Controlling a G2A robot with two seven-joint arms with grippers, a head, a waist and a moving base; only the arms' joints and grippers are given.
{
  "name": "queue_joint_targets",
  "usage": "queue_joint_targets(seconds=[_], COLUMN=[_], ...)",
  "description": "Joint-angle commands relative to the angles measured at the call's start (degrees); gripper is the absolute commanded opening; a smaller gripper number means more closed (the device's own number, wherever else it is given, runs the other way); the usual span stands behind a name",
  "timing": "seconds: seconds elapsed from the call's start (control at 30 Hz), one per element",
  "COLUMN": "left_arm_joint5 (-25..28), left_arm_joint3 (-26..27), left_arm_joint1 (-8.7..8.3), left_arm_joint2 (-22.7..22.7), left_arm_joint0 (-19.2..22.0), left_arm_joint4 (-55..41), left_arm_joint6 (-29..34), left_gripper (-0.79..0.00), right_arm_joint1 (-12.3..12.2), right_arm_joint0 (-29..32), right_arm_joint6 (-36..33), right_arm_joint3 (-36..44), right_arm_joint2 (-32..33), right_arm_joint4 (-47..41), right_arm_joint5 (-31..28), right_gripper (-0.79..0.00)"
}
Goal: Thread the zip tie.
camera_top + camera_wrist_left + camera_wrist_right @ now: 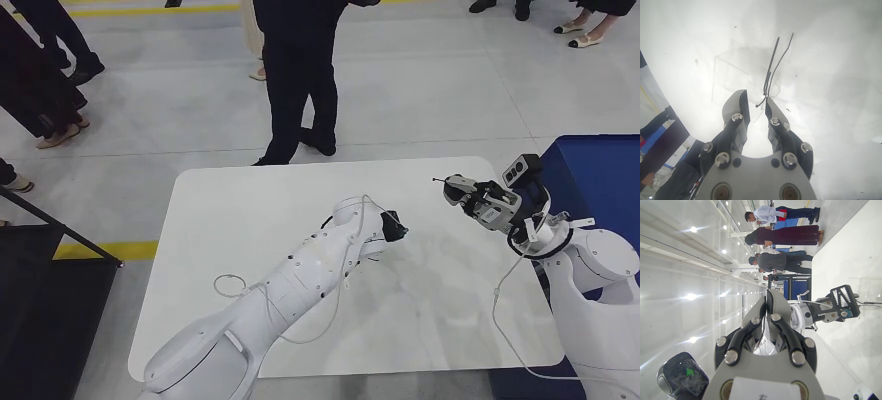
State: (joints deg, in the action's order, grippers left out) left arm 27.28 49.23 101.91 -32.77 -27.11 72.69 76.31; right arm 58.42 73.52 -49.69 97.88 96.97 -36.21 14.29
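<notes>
Left gripper (756, 94), fingers spread, above the middle of the white table (829, 75); two dark zip ties (772, 60) run from its fingertips across a clear box (728, 75), one tie's head between the fingers; right gripper (767, 294), fingers pressed together, raised near the far right corner.

Industrial hall: rows of ceiling lights (691, 296), yellow floor line (135, 247).

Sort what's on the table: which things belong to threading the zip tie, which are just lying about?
Job:
black zip ties in the clear box
left gripper, open at them
right gripper, shut

Lying about:
tiny dark scraps on the table; cannot tell what they are
</notes>
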Motion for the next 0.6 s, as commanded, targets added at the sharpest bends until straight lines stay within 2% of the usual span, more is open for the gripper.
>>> queue_joint_targets(seconds=[0.0,0.27,0.57], left_arm_joint5=[0.1,0.9,1.5], left_arm_joint3=[-0.5,-1.8,-5.2], left_arm_joint1=[0.22,0.82,1.77], left_arm_joint2=[0.2,-0.4,-0.1], left_arm_joint0=[0.2,0.7,1.6], left_arm_joint4=[-0.1,-1.8,-3.2], left_arm_joint6=[-0.3,-3.6,-3.8], left_gripper=[-0.606,-0.6,-0.613], right_arm_joint1=[0.0,0.0,0.0], right_arm_joint0=[0.0,0.0,0.0], right_arm_joint6=[0.0,0.0,0.0], right_arm_joint3=[0.0,0.0,0.0], right_arm_joint2=[0.0,0.0,0.0], right_arm_joint4=[0.0,0.0,0.0], right_arm_joint5=[0.0,0.0,0.0], right_gripper=[-0.785,-0.785,-0.785])
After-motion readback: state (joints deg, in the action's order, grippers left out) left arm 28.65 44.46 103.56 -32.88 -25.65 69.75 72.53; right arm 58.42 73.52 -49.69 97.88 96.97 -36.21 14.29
